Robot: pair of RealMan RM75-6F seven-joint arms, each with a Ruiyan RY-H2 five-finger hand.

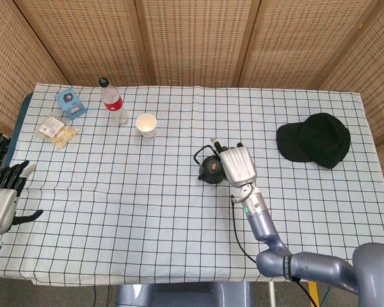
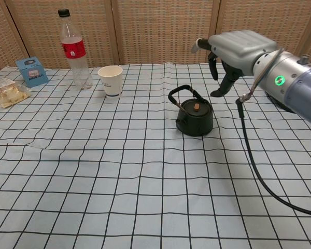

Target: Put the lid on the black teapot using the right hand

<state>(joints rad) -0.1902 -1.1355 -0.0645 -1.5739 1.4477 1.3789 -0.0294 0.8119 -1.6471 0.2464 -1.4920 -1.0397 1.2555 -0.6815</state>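
- Black teapot (image 2: 195, 117) stands mid-counter, its lid (image 2: 196, 108) seated on top, small brown knob showing; handle arches to its left.
- Right robot hand (image 2: 233, 54) hovers above and to the right of the pot, clear of it, fingers spread, holding nothing.
- Judged step: placement looks done; next move calls for retreating without brushing the handle.
- Left robot hand (image 1: 3, 198) hovers at the counter's left edge, fingers apart, empty.
- Counter (image 2: 119, 181): checked cloth, carrying a paper cup (image 2: 110, 81), bottle (image 2: 75, 49) and black cap (image 1: 315, 139).
- Room: woven panels behind.
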